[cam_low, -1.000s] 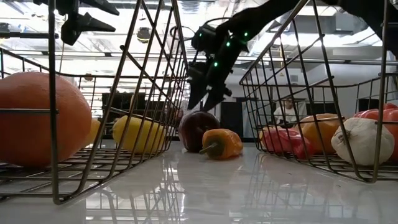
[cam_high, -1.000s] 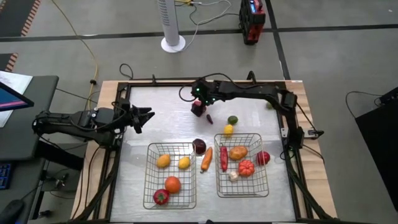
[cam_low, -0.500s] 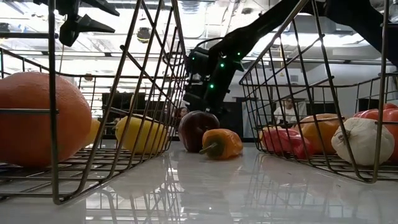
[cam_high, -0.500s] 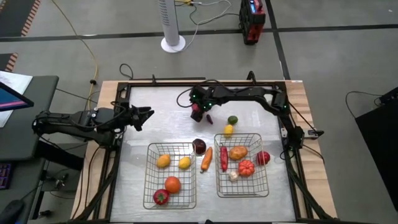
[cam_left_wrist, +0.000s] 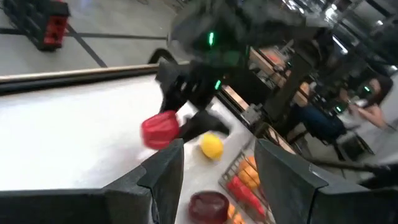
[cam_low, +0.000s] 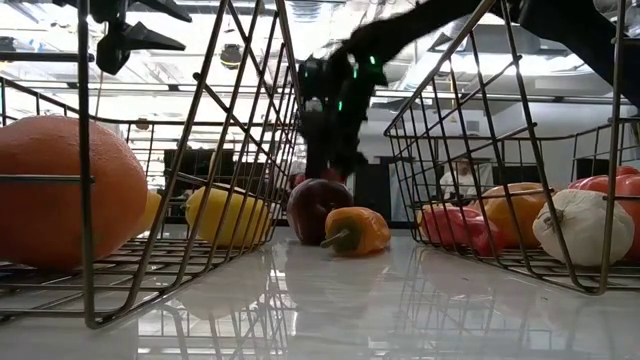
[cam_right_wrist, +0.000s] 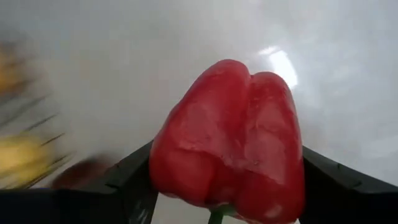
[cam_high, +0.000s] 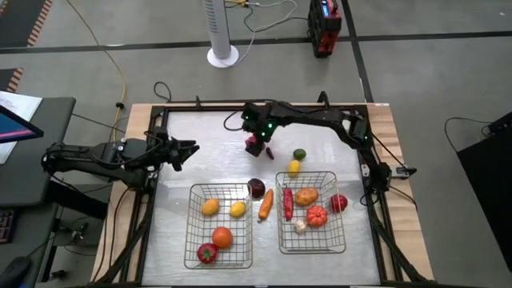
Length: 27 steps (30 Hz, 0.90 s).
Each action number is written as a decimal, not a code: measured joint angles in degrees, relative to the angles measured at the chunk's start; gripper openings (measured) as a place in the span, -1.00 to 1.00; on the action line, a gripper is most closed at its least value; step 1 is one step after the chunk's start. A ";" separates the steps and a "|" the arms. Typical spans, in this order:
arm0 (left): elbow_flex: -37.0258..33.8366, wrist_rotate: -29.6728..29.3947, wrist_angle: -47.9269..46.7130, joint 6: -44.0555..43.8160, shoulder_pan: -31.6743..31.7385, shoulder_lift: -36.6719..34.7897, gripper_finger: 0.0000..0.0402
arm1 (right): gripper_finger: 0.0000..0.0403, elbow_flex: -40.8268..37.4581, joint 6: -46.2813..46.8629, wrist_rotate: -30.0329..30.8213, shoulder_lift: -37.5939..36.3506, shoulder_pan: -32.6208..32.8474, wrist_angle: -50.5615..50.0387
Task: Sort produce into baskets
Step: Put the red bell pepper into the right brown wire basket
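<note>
A red bell pepper [cam_right_wrist: 230, 130] lies at the table's far middle, between the fingers of my right gripper [cam_high: 254, 146], which points steeply down and is shut on it. The left wrist view shows the same pepper [cam_left_wrist: 160, 129]. My left gripper [cam_high: 190, 149] waits open and holding nothing at the table's left, pointing toward the right. The left basket [cam_high: 192, 240] holds orange, yellow and red rounds. In the right basket [cam_high: 342, 240] lie a red chili, an orange piece, a tomato and white garlic. My right gripper pinches the red pepper between its two fingers, one against each bulging side [cam_right_wrist: 159, 167]. The fingers come from above, slanting down from the table's far right. The pepper's stem end faces the camera. Whether it stands on the table or is just clear, I cannot tell.
Between the baskets lie a dark red round [cam_high: 256, 188] and an orange carrot [cam_high: 266, 205]. A yellow piece [cam_high: 294, 166], a green one [cam_high: 298, 154] and a small purple one [cam_high: 270, 152] sit near the right gripper. A red round [cam_high: 338, 202] lies right of the right basket.
My right gripper has tipped to point more steeply down over the red pepper, dipping toward the table and then coming up a little. The pepper stays about where it was.
</note>
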 joint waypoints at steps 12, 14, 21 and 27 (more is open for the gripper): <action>0.00 2.93 -2.73 3.11 0.00 0.00 -0.09 | 0.62 18.17 -3.67 -7.45 -4.90 8.12 -34.97; 0.00 2.95 -2.67 3.62 0.00 0.02 -0.09 | 0.62 17.62 -1.86 -7.45 -7.00 9.62 -35.65; 0.00 2.93 -2.58 6.09 0.00 0.02 -0.09 | 0.66 16.39 4.07 -3.98 -11.13 14.18 -36.60; 0.00 4.51 -2.60 6.58 0.00 0.02 -0.09 | 0.65 16.39 6.39 -1.63 -12.32 18.53 -36.45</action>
